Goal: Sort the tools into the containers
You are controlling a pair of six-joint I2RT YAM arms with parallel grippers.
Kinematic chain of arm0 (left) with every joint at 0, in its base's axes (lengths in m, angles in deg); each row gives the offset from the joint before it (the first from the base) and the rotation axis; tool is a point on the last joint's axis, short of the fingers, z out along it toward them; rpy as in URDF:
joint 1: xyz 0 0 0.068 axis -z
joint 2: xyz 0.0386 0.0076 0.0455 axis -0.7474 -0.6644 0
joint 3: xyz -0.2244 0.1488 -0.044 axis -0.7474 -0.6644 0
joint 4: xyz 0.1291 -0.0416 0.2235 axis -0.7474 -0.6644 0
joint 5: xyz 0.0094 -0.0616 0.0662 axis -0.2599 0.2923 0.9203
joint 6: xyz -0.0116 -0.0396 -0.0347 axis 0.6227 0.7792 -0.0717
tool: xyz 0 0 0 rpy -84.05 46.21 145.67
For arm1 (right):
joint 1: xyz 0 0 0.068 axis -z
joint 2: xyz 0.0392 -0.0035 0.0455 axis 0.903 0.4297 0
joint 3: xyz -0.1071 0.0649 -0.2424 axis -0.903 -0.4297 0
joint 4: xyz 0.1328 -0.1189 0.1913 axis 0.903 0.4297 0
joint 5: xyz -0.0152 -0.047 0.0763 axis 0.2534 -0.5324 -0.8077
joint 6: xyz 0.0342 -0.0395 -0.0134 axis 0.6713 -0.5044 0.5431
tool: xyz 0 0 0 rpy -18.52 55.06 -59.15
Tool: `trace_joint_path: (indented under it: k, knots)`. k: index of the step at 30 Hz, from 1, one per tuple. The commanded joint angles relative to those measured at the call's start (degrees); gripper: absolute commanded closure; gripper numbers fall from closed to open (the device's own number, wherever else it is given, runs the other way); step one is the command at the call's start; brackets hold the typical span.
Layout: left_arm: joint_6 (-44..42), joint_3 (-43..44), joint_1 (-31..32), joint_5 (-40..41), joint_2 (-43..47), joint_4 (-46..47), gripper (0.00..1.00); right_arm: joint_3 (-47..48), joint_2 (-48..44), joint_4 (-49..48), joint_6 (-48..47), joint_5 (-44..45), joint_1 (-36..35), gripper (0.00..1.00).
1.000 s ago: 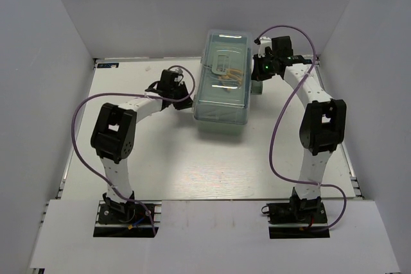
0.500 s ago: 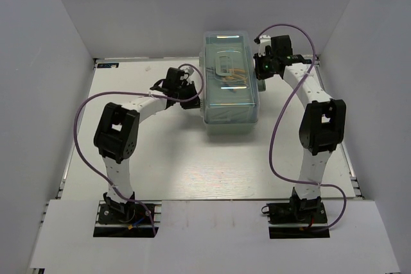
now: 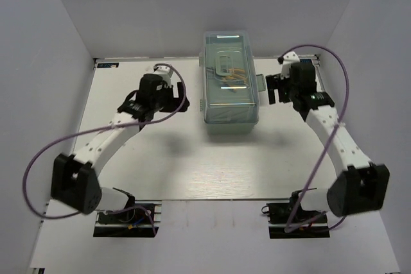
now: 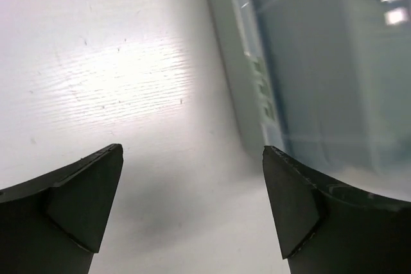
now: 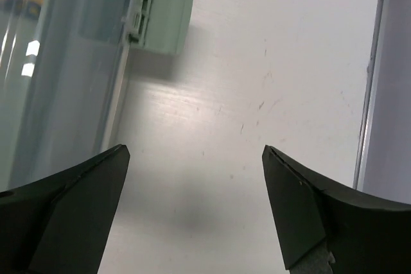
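The pale mint-green toolbox (image 3: 230, 104) stands closed at the back middle of the table, its translucent lid (image 3: 228, 62) down. Yellow handles of tools (image 3: 235, 76) show faintly through the lid; the other tools are hidden inside. My left gripper (image 3: 174, 97) hovers just left of the box, open and empty. My right gripper (image 3: 275, 88) hovers just right of it, also open and empty. In the left wrist view my gripper (image 4: 192, 152) is over bare table, with the toolbox (image 4: 321, 62) to its right. In the right wrist view my gripper (image 5: 196, 150) has the toolbox (image 5: 58, 62) on its left.
A green latch tab (image 5: 164, 11) sticks out of the toolbox's right side, seen also from above as the latch tab (image 3: 259, 84). White walls (image 3: 58, 49) close in the table on the left, back and right. The table's right edge strip (image 5: 371, 81) runs near my right gripper.
The toolbox was turned straight and set down. Both grippers have opened and drawn back from its sides, and both arms have swung outward and higher.
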Motion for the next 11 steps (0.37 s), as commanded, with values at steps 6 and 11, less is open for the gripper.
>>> trace_joint_path:
  k: [6, 11]
  knots:
    - [-15.8, -14.4, 0.0, -1.0, 24.5, 2.3, 0.0, -25.5, -21.2, -5.1, 3.2, -2.0, -0.3, 0.1]
    - [-19.3, -18.7, 0.0, 1.8, 31.5, 2.3, 0.0, -33.5, -33.2, -3.1, 4.4, -3.2, 0.1, 0.1]
